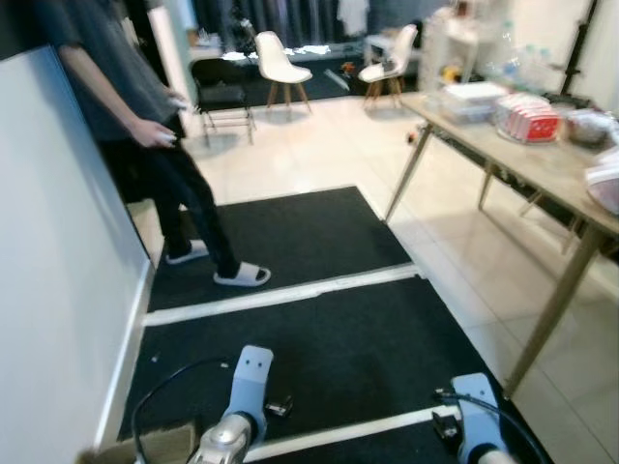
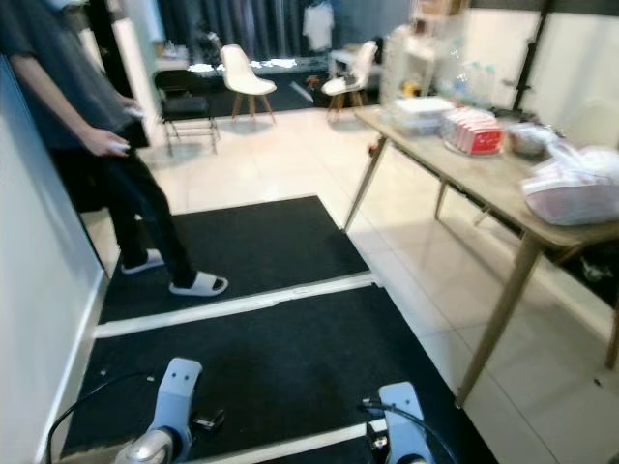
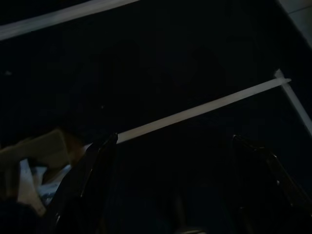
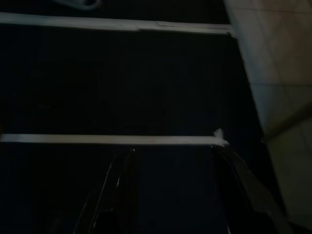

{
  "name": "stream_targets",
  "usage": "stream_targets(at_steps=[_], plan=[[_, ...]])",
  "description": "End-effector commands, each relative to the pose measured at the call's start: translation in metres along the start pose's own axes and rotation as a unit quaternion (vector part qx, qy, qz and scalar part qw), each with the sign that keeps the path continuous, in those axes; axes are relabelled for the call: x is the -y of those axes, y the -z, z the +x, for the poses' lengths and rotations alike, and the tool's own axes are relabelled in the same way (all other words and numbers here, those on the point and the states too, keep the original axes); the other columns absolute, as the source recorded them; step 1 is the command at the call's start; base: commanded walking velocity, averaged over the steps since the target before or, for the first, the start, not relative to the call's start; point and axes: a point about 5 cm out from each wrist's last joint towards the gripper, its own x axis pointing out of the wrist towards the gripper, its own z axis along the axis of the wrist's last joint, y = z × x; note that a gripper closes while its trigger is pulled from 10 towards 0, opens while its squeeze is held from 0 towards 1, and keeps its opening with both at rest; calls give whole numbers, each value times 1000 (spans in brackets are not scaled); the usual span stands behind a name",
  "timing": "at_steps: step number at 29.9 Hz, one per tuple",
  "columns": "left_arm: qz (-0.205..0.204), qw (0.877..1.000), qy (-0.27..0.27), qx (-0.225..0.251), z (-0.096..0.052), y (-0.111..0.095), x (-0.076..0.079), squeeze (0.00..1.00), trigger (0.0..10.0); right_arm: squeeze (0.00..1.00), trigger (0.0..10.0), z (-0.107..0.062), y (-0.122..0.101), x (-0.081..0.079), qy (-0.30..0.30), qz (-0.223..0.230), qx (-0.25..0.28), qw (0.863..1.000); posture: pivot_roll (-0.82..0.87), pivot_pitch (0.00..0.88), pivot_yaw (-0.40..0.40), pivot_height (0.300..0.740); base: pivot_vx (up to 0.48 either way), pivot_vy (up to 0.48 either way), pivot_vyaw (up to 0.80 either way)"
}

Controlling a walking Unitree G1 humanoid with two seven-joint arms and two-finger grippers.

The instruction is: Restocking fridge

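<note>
Black matting (image 1: 319,358), crossed by pale tape lines (image 1: 280,293), fills the lower half of the frame nearest the camera, with the robot's two silver arms hanging low over it at the bottom edge. Left of centre, the left arm (image 1: 242,406) points down at the mat; its wrist view shows the left gripper (image 3: 170,161) with its black fingers (image 3: 92,175) spread apart and holding nothing, above a tape line and an open cardboard box with packets in it. Lower right, the right arm (image 1: 479,416) hangs likewise, and the right gripper (image 4: 170,170) also has its fingers parted over the dark mat (both wrist views are very dim). A white wall panel (image 1: 58,290) runs down the left side of the frame. Beside it, at upper left, a person (image 1: 145,126) in dark clothes and white slides stands on the mat's far section. Along the right edge a wooden table (image 1: 522,164) carries clear containers (image 1: 474,99), a red-and-white pack (image 1: 530,118) and bagged goods (image 2: 573,193). Two white chairs (image 1: 280,60) stand on the tiled floor at top centre. No fridge can be made out.
</note>
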Motion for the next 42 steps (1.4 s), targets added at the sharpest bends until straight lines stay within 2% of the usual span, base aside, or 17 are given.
stream_targets(at_steps=[1,5,8,15,42], plan=[[2,1000,3,4,0,0,0,0,10000,0,10000,-2,6,1,1,-1,-8,1000,-67,12,12,740,0,0,800],[-5,1000,0,8,-3,5,-3,0,10000,0,10000,-3,8,0,1,3,-9,1000,-66,12,12,740,0,0,800],[-19,1000,4,24,-4,3,-3,0,10000,0,10000,-3,5,-1,7,44,12,999,-65,14,10,740,0,0,0],[-25,999,17,36,-3,0,0,0,10000,0,10000,-2,3,-2,1,36,12,999,-61,13,5,740,0,0,0],[-27,999,20,41,-2,-3,3,0,10000,0,10000,-2,2,0,-3,37,15,999,-64,15,-5,740,329,0,0]])
